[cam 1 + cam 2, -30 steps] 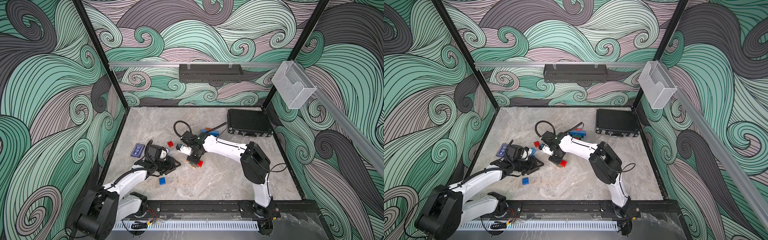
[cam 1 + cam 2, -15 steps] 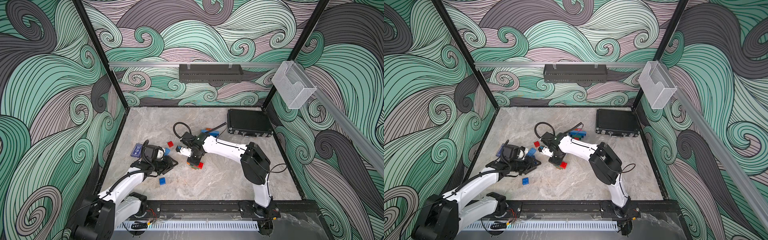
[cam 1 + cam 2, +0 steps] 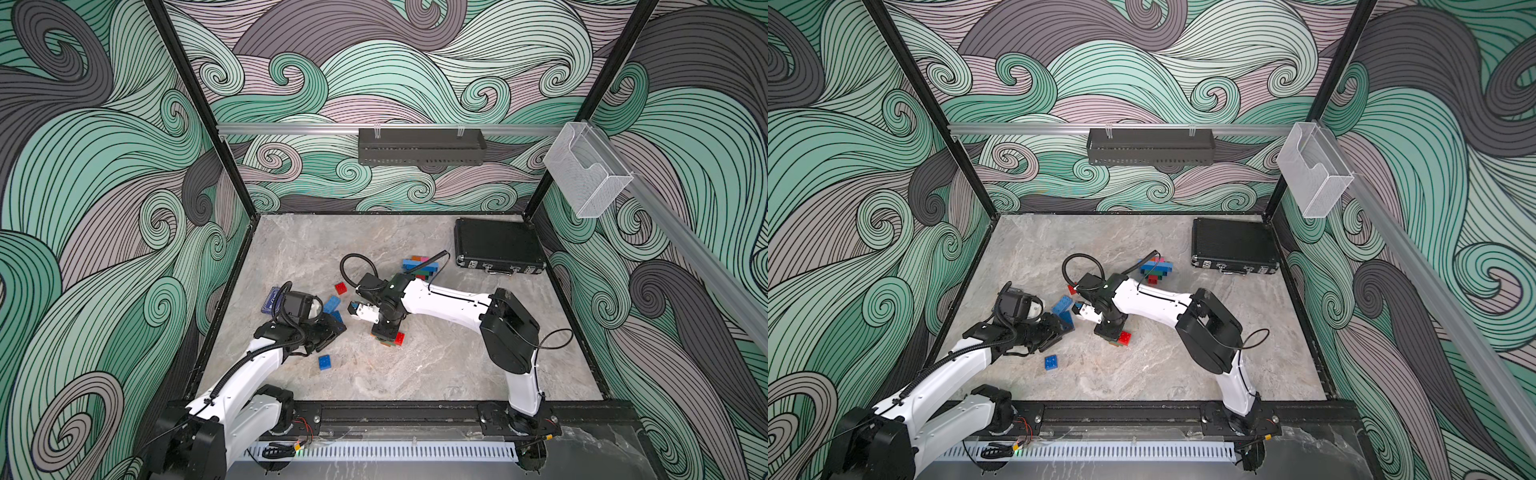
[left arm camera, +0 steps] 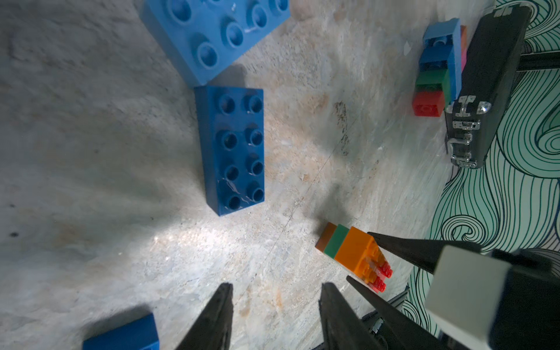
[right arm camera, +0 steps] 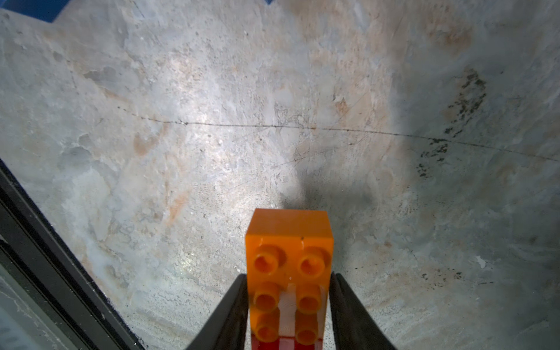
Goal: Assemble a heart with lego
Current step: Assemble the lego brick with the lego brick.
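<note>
Orange brick (image 5: 288,239) tops a little stack (image 4: 351,251) on the table (image 5: 212,121). The right gripper (image 5: 288,276) has a finger each side; squeezing or not, I cannot tell. The left gripper (image 4: 276,286) is spread, empty. It looks light, hard, smooth: grab the flat sides.

- No word, number, brand or sign can be read in any of these views.
- The flat dark blue card box (image 3: 272,301) lying on the grey marbled tabletop (image 3: 436,365) carries a pale printed design on its top face. In a top view the design is too small to make out as letters.
- The oblong dark blue studded plastic brick (image 4: 233,148), seen in the left wrist view, shows only white scuff marks, not lettering.
</note>
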`<move>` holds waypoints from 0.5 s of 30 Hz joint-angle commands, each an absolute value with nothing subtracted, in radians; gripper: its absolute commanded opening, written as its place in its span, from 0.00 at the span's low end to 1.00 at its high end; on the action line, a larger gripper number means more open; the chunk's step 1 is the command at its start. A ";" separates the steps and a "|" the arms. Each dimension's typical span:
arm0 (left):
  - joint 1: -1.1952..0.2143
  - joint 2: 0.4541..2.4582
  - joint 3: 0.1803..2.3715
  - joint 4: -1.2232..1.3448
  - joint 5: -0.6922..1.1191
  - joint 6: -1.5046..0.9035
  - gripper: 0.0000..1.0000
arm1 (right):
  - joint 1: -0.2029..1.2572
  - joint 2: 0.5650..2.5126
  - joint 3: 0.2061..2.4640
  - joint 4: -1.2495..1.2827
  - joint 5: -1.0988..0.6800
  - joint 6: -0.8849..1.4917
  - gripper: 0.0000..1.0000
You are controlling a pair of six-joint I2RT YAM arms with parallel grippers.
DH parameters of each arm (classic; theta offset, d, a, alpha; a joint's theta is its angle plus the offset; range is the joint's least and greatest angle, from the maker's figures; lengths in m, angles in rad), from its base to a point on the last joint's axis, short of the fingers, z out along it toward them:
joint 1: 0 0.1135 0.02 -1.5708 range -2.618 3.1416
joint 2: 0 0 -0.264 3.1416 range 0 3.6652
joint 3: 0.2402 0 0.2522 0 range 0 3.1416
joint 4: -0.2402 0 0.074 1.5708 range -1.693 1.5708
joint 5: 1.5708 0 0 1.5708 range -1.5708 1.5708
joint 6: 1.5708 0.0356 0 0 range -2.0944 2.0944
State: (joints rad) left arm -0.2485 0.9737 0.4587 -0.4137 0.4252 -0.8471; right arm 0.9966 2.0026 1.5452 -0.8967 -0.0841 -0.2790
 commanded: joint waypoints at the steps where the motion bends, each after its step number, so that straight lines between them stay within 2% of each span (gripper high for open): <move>1: -0.239 0.962 0.479 -0.449 0.399 -0.857 0.48 | 0.998 1.946 1.542 -0.890 -0.084 -0.278 0.51; 8: -0.223 0.951 0.485 -0.473 0.376 -0.851 0.49 | 0.998 1.900 1.553 -0.872 -0.080 -0.224 0.57; 15: -0.215 0.916 0.499 -0.521 0.243 -0.834 0.53 | 0.998 1.866 1.565 -0.827 -0.041 -0.082 0.59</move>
